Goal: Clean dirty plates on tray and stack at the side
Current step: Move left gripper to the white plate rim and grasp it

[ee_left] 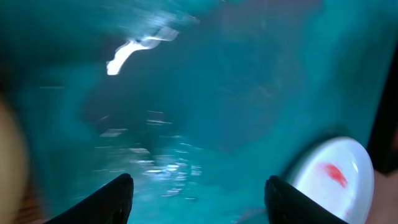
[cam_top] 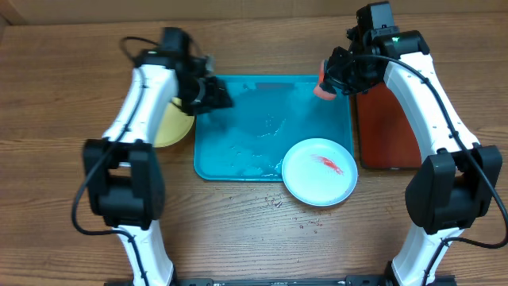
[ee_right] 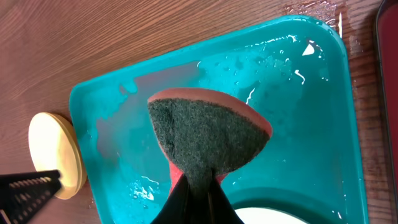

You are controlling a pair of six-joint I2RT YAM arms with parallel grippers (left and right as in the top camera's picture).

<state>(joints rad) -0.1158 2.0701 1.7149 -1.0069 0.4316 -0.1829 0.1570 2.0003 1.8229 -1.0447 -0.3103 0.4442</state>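
The teal tray point(cam_top: 254, 119) lies mid-table, wet with droplets. A pale blue-white plate point(cam_top: 319, 171) with a red sauce smear sits on the tray's front right corner, overhanging its edge; it also shows in the left wrist view point(ee_left: 336, 171). Yellow-green plates point(cam_top: 171, 125) are stacked on the table left of the tray, also seen in the right wrist view point(ee_right: 56, 155). My left gripper point(cam_top: 216, 94) is open and empty over the tray's far left corner point(ee_left: 199, 199). My right gripper point(cam_top: 333, 78) is shut on a red sponge with a green scouring face point(ee_right: 208, 140), above the tray's far right corner.
A dark red tray point(cam_top: 387, 119) lies right of the teal tray. Small crumbs and red specks point(cam_top: 278, 202) dot the wooden table in front of the tray.
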